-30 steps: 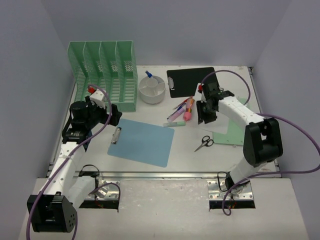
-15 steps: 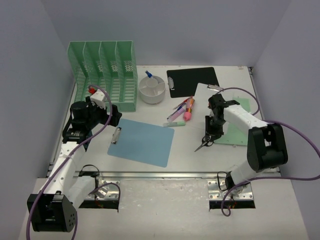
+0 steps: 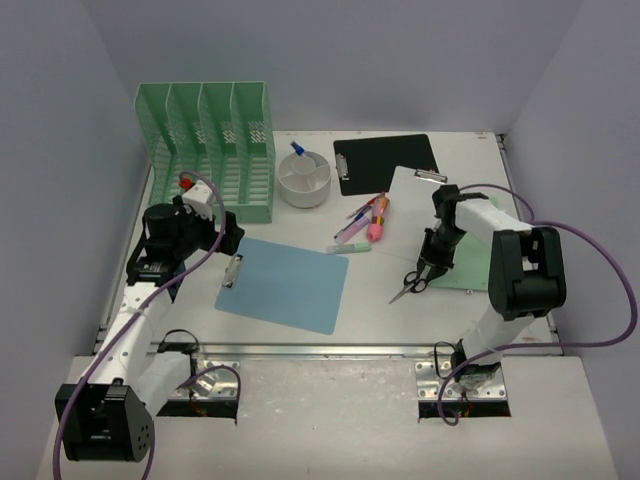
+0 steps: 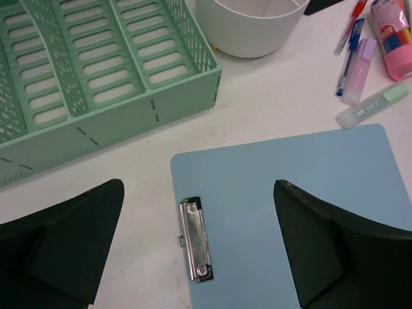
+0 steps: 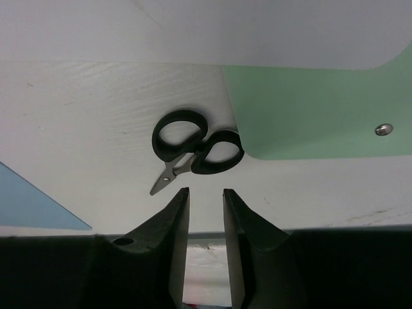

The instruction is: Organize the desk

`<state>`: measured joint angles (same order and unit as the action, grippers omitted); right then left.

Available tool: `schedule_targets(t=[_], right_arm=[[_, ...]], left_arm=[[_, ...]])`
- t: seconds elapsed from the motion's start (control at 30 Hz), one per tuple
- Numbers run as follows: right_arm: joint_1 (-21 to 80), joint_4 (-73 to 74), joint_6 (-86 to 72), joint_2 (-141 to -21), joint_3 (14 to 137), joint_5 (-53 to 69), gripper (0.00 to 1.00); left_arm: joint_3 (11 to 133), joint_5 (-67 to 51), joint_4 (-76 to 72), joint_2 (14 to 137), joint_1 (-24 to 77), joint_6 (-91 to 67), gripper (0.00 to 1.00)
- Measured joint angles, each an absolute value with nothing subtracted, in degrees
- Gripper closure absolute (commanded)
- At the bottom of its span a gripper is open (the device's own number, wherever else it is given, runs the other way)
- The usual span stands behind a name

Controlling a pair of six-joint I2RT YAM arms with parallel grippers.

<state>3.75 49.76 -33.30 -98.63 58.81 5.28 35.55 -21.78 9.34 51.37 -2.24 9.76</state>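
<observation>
Left side first. The left gripper (image 4: pixel 199 251) hangs with its fingers spread wide and nothing between them. The blue clipboard (image 4: pixel 290 193) lies flat below the gap, its metal clip (image 4: pixel 195 239) almost midway between the two fingers. Beyond the left finger stands the mint file rack (image 4: pixel 96 84). Beyond the right finger sit the white cup (image 4: pixel 248 26) and the loose pens (image 4: pixel 360 61). The desk (image 4: pixel 257 103) runs under everything, bare white between rack and board.

Right side. The right gripper (image 5: pixel 205 193) points down at the desk with a narrow gap between its fingers, pinching nothing. The scissors (image 5: pixel 193 151) lie just ahead of the fingertips, apart from them, blades shut and angled toward the left finger. One handle loop lies against the corner of the green clipboard (image 5: pixel 322 109). The white sheet (image 5: pixel 257 32) lies farther ahead.

We judge the step in hand to be picking up the scissors. To do it well we would widen the fingers before descending, since the present gap looks too tight for the handles. We would then centre over the neck where the loops meet the blades and keep the right finger off the green board's edge.

Against the earlier frames, the right arm has come down and toward the near edge, from above the white sheet to the scissors. The left arm, the scissors and the boards sit as before.
</observation>
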Motion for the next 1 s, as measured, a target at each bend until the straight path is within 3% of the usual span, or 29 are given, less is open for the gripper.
schedule_targets(t=[0.2, 1.0], right_arm=[[2.7, 50.3, -33.6, -100.4, 58.9, 6.5, 0.8], [-1.3, 48.3, -32.5, -106.0, 58.1, 4.9, 0.81]], left_arm=[[35.6, -21.6, 9.3, 51.9, -2.2, 9.6, 0.0], [35.6, -21.5, 9.2, 53.3, -2.2, 9.2, 0.0]])
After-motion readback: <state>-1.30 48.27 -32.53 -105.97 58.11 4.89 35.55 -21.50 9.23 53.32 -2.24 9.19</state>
